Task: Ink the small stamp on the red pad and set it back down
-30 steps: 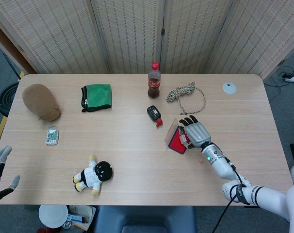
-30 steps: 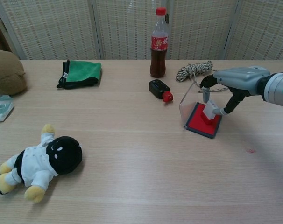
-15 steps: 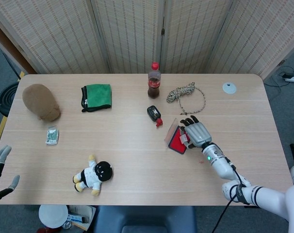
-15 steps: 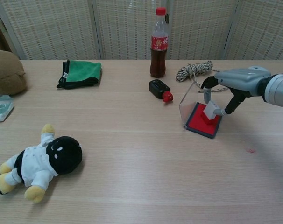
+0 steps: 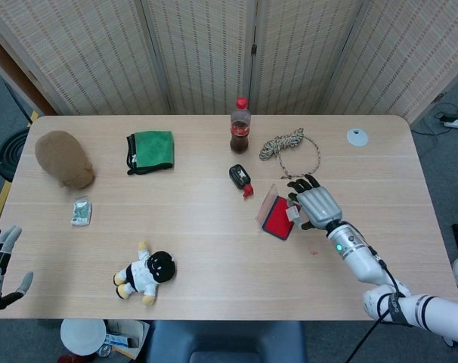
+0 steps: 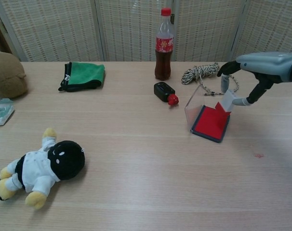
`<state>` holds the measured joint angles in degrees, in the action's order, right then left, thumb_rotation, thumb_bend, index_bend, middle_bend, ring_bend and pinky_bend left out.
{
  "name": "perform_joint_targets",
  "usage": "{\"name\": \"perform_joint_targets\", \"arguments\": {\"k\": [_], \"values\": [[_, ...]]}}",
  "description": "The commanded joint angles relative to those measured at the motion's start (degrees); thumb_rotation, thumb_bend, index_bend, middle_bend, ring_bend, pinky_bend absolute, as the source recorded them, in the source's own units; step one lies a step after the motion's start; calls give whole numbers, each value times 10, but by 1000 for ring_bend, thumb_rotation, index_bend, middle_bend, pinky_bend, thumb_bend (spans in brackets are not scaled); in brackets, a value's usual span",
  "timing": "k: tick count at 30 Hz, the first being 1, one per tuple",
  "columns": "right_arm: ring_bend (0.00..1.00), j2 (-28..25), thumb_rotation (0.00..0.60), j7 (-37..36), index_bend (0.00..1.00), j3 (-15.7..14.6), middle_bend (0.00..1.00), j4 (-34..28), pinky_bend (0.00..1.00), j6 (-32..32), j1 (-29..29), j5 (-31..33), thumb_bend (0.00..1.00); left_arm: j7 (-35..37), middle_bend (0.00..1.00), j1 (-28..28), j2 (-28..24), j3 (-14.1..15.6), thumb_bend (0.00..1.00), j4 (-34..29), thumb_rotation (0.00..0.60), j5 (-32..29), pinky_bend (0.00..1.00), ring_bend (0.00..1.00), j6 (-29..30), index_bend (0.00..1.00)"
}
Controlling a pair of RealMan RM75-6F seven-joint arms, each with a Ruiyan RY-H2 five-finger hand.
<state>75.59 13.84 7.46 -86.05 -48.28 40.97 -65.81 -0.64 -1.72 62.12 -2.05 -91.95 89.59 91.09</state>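
Observation:
The red ink pad lies right of centre, its clear lid standing open on the left side. My right hand pinches the small stamp, a pale block with a red face, lifted just above the pad's right edge. My left hand hangs off the table's near-left corner, fingers apart and holding nothing.
A cola bottle, a black object with a red tip and a coiled rope lie behind the pad. A green cloth, brown lump, wrapped packet and doll sit on the left.
My right hand has lifted the stamp off the pad and drawn it up and to the right. The left hand has barely moved.

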Motion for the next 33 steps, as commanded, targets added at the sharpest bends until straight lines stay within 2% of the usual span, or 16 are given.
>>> {"name": "perform_joint_targets", "arguments": {"k": [1, 7, 13, 25, 33], "values": [[100, -43, 600, 7, 619, -20, 153, -43, 0, -18, -23, -15, 354, -3, 0, -1, 1, -1, 336, -1, 600, -3, 66, 17, -1, 17], [100, -74, 600, 22, 620, -47, 152, -62, 0, -21, -43, -20, 356, -15, 0, -2, 5, 0, 337, -5, 600, -1, 66, 17, -2, 17], [100, -64, 600, 37, 619, -63, 151, -45, 0, -18, -49, -24, 359, -17, 0, -2, 5, 0, 337, -5, 600, -1, 66, 17, -2, 17], [100, -11, 600, 31, 619, -64, 130, 8, 0, -3, -46, -28, 361, -4, 0, 4, 0, 1, 337, -6, 600, 4, 67, 17, 10, 17], [100, 5, 600, 31, 619, -63, 130, 26, 0, 3, -45, -26, 361, -1, 0, 5, -1, 1, 337, -6, 600, 3, 66, 17, 10, 17]]}}
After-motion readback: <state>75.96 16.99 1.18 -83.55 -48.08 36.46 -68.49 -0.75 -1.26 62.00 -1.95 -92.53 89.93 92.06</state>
